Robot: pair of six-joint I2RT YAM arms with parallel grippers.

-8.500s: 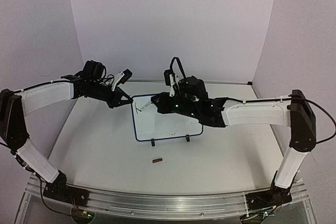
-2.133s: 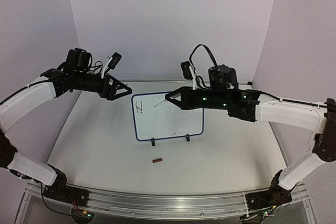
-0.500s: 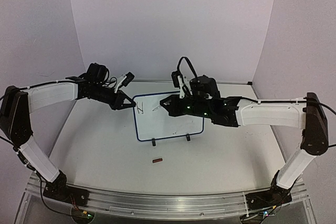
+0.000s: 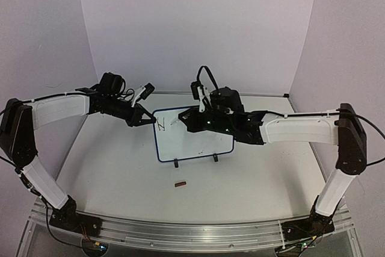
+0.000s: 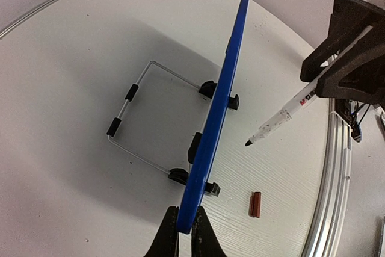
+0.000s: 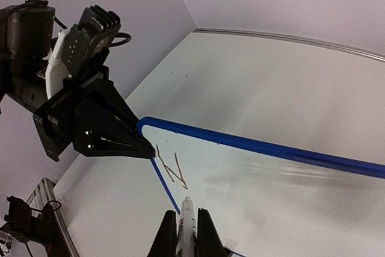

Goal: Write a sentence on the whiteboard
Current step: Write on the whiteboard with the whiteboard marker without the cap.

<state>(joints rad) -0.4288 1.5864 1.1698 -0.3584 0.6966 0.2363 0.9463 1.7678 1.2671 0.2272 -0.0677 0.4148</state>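
Left hand (image 4: pixel 148 120) clamps the ten o'clock corner of the blue-framed whiteboard (image 4: pixel 195 142), propped upright mid-table with one dark marker letter (image 4: pixel 161 124) by that corner, while the right hand (image 4: pixel 184 117), closed on a marker (image 4: pixel 176 121), holds its tip just off the board, and a small brown piece (image 4: pixel 179 183) lies at the board's six o'clock on the table (image 4: pixel 120 167).

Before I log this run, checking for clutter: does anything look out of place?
A small reddish-brown piece lies loose on the table in front of the whiteboard; I cannot tell what it is. Nothing else stands out.
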